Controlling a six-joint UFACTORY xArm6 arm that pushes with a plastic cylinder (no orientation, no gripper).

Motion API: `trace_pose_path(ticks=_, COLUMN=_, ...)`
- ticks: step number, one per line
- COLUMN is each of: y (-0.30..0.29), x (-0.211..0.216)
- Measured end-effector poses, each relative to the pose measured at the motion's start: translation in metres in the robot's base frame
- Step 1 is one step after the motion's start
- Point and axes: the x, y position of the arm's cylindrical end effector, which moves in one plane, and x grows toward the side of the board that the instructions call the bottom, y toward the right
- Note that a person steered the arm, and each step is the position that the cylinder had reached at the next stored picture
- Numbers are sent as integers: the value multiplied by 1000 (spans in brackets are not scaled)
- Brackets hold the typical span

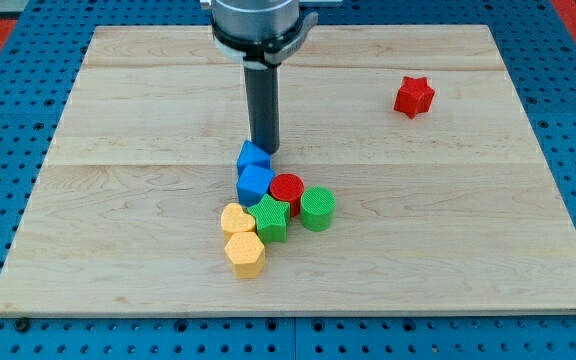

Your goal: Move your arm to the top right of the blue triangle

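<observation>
The blue triangle (253,157) lies near the board's middle, touching a blue block (255,184) just below it. My tip (265,150) stands at the triangle's top right edge, touching or nearly touching it. The dark rod rises from there to the view's top.
A cluster sits below the blue blocks: a red cylinder (287,189), a green cylinder (317,208), a green star (271,217), a yellow heart-like block (236,218) and a yellow hexagon (245,253). A red star (414,96) lies alone at the upper right. The wooden board (118,250) rests on blue pegboard.
</observation>
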Motion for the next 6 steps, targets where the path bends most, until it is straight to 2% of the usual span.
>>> trace_pose_path(ticks=1, y=29, x=9)
trace_pose_path(ticks=2, y=46, x=42)
trace_pose_path(ticks=3, y=71, x=5)
trace_pose_path(ticks=4, y=55, x=-37)
trace_pose_path(ticks=5, y=-2, x=-30)
trace_pose_path(ticks=6, y=-1, x=14)
